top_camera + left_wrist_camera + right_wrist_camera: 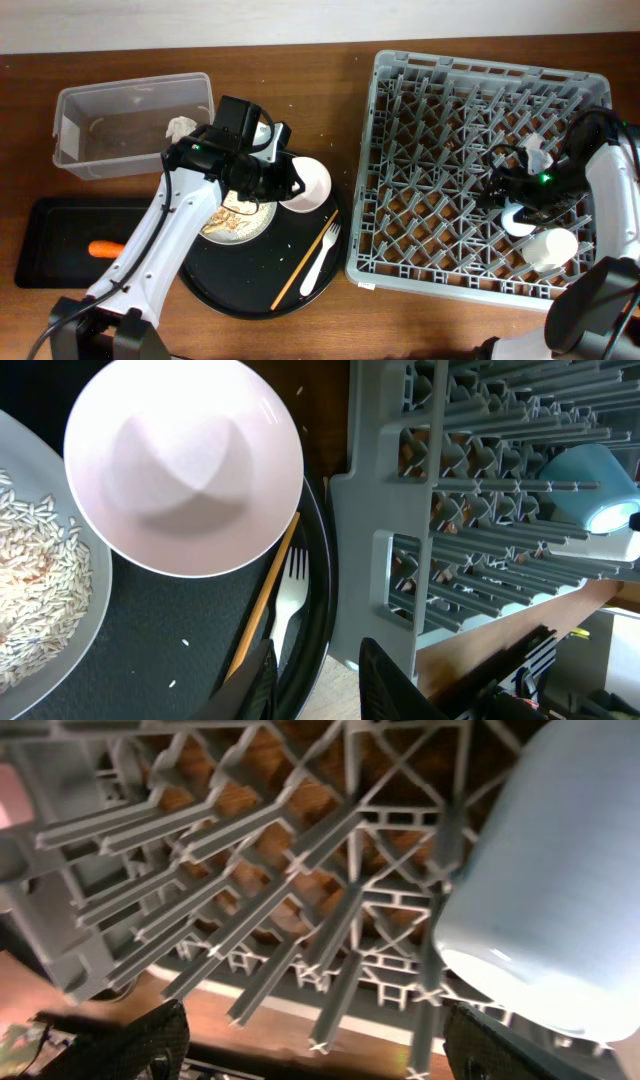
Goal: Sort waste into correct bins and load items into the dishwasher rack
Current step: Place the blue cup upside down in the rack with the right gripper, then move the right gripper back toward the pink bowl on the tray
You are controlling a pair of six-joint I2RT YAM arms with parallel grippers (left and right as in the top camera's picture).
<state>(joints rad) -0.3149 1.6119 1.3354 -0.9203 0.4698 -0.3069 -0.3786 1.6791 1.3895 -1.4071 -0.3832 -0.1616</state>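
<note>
The white bowl [306, 183] [185, 465] stands upright on the round black tray, beside the white plate [238, 216] [30, 590] of beige scraps. My left gripper [283, 186] [315, 690] hovers by the bowl, slightly open with nothing between its fingers. The white fork [320, 258] [290, 585] and the chopstick [305, 260] [262, 610] lie on the same tray. In the grey rack [450, 150] [250, 920] sit the light blue cup [520, 217] [545, 900] and the small white cup [553, 247]. My right gripper [515, 198] [330, 1050] stands wide open over the rack, the blue cup near its right finger.
The clear tub [135, 125] at the back left holds the white paper wad [180, 127]. The shallow black tray [50, 245] in front of it holds the carrot piece [105, 249]. The round black tray [230, 285] almost touches the rack's left edge.
</note>
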